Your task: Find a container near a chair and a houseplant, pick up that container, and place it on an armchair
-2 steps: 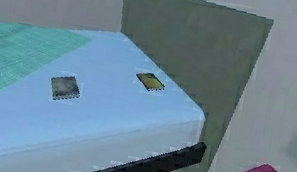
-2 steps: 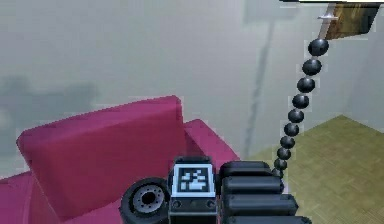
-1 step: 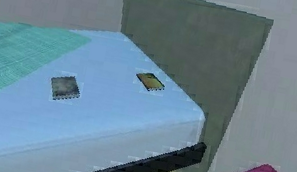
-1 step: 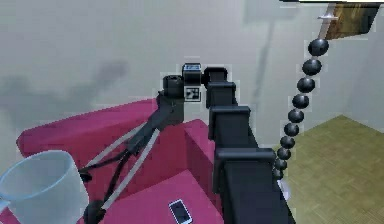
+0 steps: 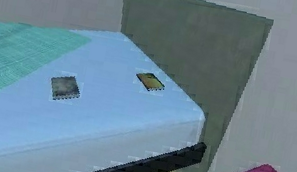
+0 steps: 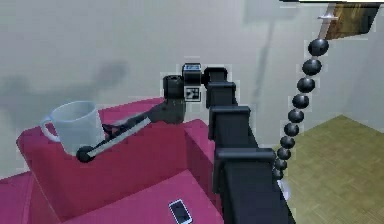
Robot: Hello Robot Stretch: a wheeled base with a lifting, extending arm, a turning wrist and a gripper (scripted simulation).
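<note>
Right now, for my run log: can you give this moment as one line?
gripper: near white mug | held: cannot tell | site: magenta armchair | on seat: small flat device

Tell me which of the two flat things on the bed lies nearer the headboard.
The yellowish one with the dark rim. The greyer one lies farther from it, nearer the teal cover.

Your arm [image 6: 238, 150]: a dark square bar in stepped segments.
At its end you see two white squares [image 6: 190, 75] with black marks and a dark-bodied gripper [image 6: 88, 153] with thin fingers.
</note>
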